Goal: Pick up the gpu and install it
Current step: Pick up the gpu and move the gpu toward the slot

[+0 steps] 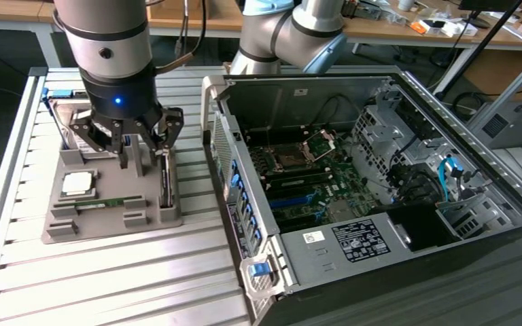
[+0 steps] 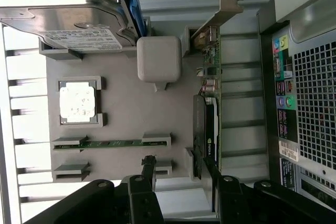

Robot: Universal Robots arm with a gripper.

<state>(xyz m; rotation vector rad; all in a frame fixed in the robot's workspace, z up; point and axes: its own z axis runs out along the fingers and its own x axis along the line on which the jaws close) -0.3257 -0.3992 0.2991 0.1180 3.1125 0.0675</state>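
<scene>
The gpu is a thin dark card standing on edge in a slot along the grey fixture tray, on the side nearest the computer case. In the wrist view the gpu has its silver bracket at the far end. My gripper hangs just above the tray, open and holding nothing. In the wrist view the gripper has one finger over bare tray. The other finger sits right at the card's near end. I cannot tell whether it touches the card.
The tray also carries a silver hard drive, a processor, a green memory stick and a grey block. The open computer case with its motherboard stands close beside the tray. All of it rests on a slatted metal table.
</scene>
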